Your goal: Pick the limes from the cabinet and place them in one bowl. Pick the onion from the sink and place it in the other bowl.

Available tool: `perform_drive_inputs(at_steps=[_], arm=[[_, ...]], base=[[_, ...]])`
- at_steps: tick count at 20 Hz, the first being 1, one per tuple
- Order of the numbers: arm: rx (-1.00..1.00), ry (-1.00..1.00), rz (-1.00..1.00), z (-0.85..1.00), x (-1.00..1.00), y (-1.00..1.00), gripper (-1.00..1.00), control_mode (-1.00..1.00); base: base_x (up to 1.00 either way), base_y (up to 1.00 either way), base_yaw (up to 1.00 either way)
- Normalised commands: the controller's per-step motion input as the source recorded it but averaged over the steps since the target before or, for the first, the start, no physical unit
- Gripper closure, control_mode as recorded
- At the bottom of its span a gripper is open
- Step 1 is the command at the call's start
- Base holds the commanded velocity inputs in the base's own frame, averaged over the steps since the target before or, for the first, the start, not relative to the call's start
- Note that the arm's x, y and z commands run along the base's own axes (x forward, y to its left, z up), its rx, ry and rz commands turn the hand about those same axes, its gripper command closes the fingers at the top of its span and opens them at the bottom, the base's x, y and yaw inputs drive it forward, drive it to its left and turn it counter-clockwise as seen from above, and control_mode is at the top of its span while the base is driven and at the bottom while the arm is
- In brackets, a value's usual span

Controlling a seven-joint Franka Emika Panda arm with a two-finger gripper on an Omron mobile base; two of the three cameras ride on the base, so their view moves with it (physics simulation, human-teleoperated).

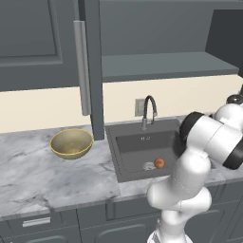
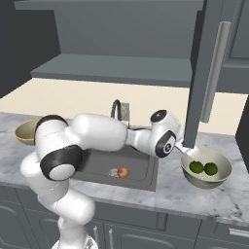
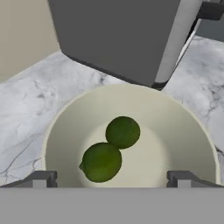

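Observation:
Two dark green limes (image 3: 123, 132) (image 3: 101, 162) lie side by side in the pale cream-grey bowl (image 3: 179, 131), touching each other. In the right base view the same limes (image 2: 196, 167) (image 2: 210, 168) sit in that bowl (image 2: 221, 179) on the counter under the open cabinet door (image 2: 198, 73). My gripper (image 3: 113, 179) hangs open just above the bowl with nothing between its fingers (image 3: 41, 178); from the right base it (image 2: 183, 147) sits at the bowl's left rim. The orange-red onion (image 1: 159, 163) (image 2: 123, 172) rests in the sink (image 1: 142, 142) by the drain. The golden-tan bowl (image 1: 71, 143) (image 2: 24, 131) stands empty left of the sink.
The open cabinet door (image 3: 113, 35) with its silver bar handle (image 3: 175, 39) hangs close behind the cream bowl. The cabinet's grey shelf (image 1: 166, 66) is bare. A curved dark faucet (image 1: 149, 110) rises behind the sink. My arm stretches across the sink.

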Motion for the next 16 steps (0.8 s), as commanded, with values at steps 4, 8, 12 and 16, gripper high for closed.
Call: perform_drive_inputs(at_steps=[4,8,12,16], arm=[[-0.06,0.0,0.0,0.35,-0.27,0.3,-1.0,-1.0],[-0.05,0.0,0.0,0.35,-0.27,0.32,-1.0,-1.0],[-0.03,0.0,0.0,0.41,-0.21,0.29,-1.0,-1.0],[-0.02,0.01,0.0,0.39,-0.23,0.28,-1.0,-1.0]], base=[[0.0,0.0,0.0],[0.0,0.0,0.0],[0.0,0.0,0.0],[0.0,0.0,0.0]])
